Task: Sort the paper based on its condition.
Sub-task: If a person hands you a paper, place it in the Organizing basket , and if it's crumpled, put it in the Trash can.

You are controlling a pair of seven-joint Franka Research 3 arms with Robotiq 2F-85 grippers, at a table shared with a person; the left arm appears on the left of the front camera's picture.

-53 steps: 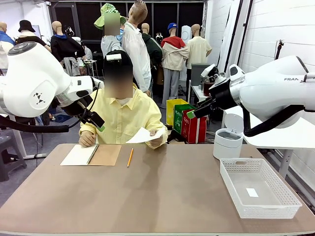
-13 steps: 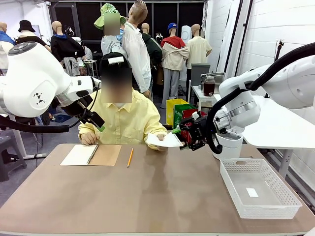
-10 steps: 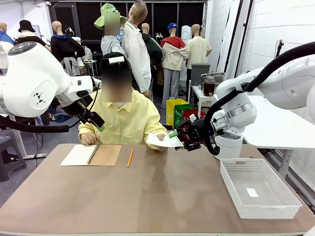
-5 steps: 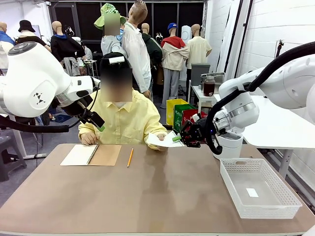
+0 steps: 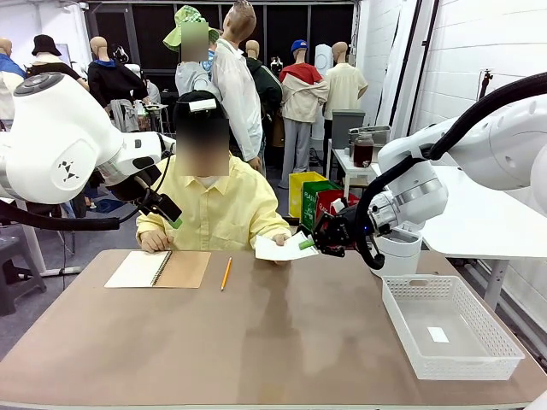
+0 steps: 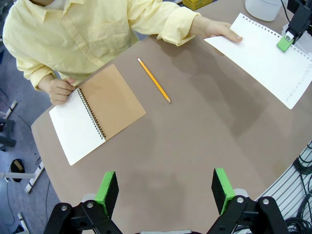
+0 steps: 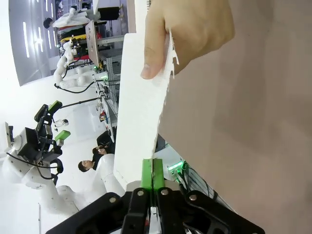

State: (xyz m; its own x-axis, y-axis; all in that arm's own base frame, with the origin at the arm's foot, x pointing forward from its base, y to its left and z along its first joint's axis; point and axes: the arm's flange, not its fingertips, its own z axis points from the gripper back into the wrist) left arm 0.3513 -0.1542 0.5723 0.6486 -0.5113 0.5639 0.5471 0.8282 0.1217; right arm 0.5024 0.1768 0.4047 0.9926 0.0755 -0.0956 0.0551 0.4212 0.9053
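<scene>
A smooth white sheet of paper (image 5: 280,250) hangs just above the table's far side. The person's hand (image 5: 275,241) holds its left end. My right gripper (image 5: 308,244) is shut on its right edge. In the right wrist view the green pads (image 7: 147,173) meet on the paper (image 7: 141,97), and the person's hand (image 7: 190,34) pinches the far, perforated end. The left wrist view shows the paper (image 6: 265,58) level and flat. My left gripper (image 6: 165,191) is open and holds nothing, high over the table's left side (image 5: 167,209).
An open spiral notebook (image 5: 158,269) and a yellow pencil (image 5: 226,273) lie at the far left, by the person's other hand. A white mesh basket (image 5: 491,354) stands at the right front. A white lidded bin (image 5: 395,248) stands beyond it.
My right gripper came down to the offered sheet and closed on its right edge within the last second. The left arm has stayed still.
</scene>
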